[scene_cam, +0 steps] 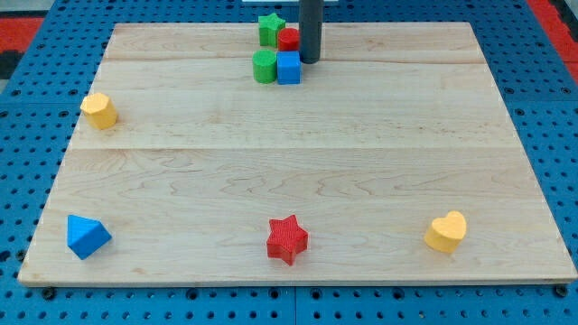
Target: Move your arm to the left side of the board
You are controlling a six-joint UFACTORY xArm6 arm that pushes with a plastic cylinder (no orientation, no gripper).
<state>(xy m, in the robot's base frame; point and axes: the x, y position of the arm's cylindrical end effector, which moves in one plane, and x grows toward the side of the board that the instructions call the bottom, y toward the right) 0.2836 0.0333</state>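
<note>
My tip (310, 61) rests on the wooden board (298, 153) near the view's top centre. It stands just right of a cluster of blocks: a green star (271, 29), a red cylinder (288, 39), a green cylinder (265, 66) and a blue cube (289, 68). The tip is beside the blue cube's upper right corner and next to the red cylinder; I cannot tell if it touches them.
A yellow block (99, 110) sits near the board's left edge. A blue triangular block (87, 236) lies at the bottom left, a red star (287, 239) at the bottom centre, a yellow heart (447, 232) at the bottom right. Blue pegboard surrounds the board.
</note>
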